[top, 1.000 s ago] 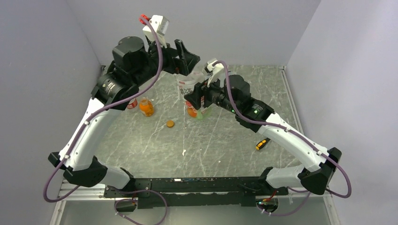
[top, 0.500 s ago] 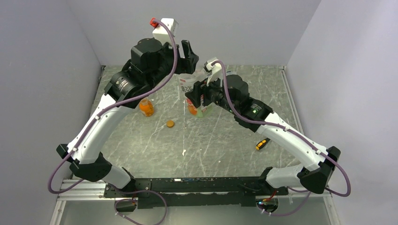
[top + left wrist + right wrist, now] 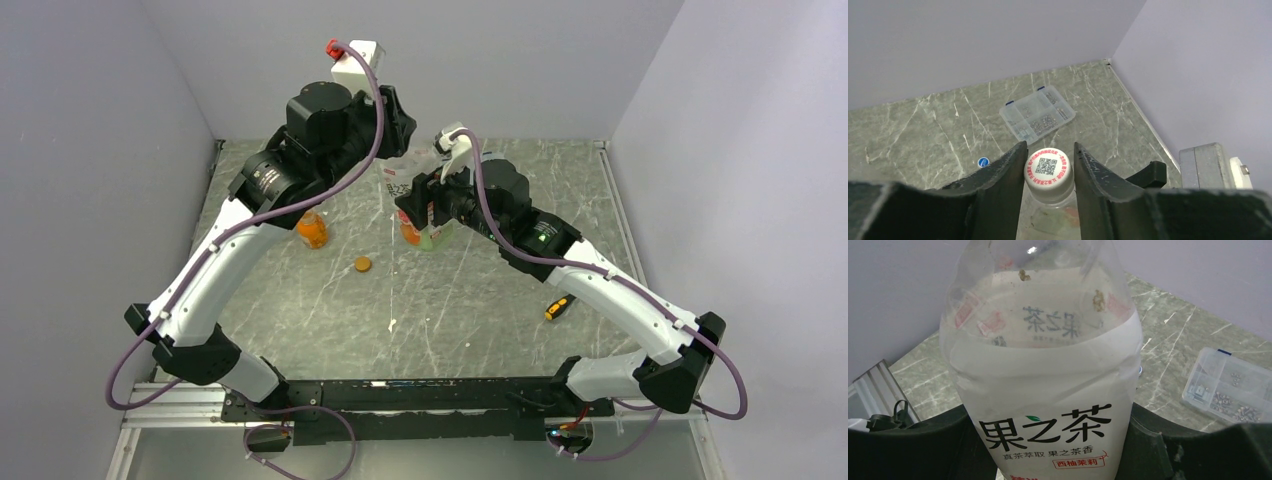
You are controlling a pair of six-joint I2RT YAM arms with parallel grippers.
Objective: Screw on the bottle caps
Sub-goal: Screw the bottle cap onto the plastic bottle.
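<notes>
Left hand (image 3: pixel 1049 152) closed on cap (image 3: pixel 1047 169) — bottle (image 3: pixel 1043 390) (contents unclear).

Green-veined marble table (image 3: pixel 460 320), pale lilac walls (image 3: pixel 90 150). A clear compartment box (image 3: pixel 1037 114) holding small metal parts lies flat toward the far right corner. An orange-and-black screwdriver (image 3: pixel 558 306) lies near the right edge.
</notes>
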